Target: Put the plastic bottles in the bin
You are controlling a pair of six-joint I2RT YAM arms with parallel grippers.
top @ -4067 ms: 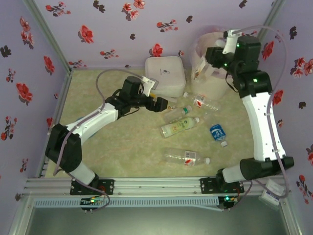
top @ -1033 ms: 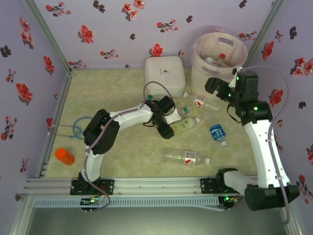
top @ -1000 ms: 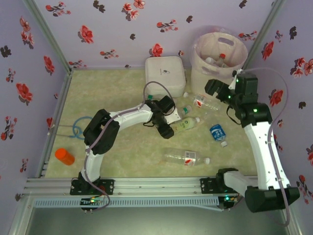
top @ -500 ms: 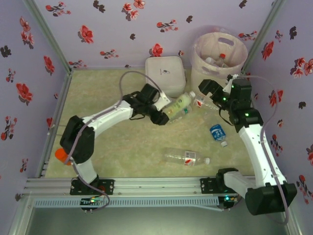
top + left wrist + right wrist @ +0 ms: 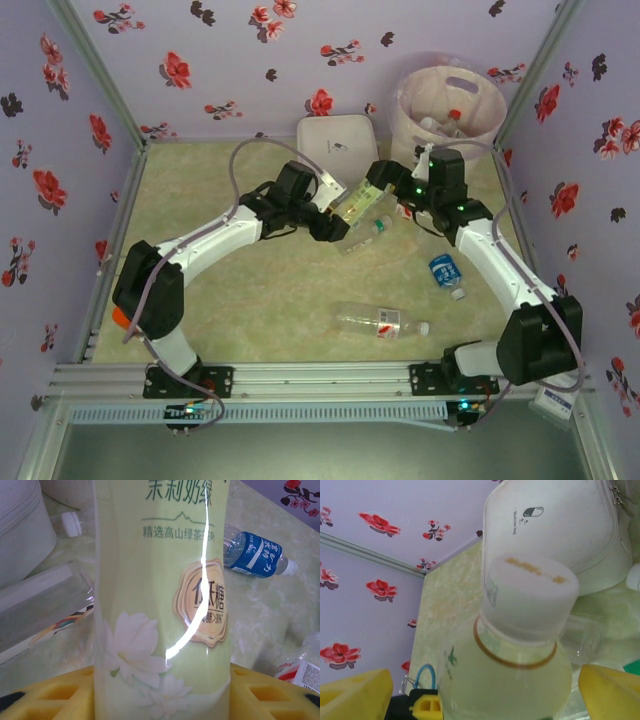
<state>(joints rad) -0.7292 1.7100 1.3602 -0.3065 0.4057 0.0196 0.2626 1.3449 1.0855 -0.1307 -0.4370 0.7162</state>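
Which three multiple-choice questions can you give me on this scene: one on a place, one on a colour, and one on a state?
1. Where on the table does the blue-label bottle lie?
A. on the right side
B. in the far left corner
C. at the near left edge

2. What colour is the cap of the pale green bottle?
A. red
B. white
C. blue

3. How is the left gripper?
A. open and empty
B. shut on the blue-label bottle
C. shut on the pale green bottle

Key:
1 A, the top view shows it right of centre.
2 B, the right wrist view shows a white cap.
3 C, the left wrist view shows its yellow pads against both sides of that bottle.
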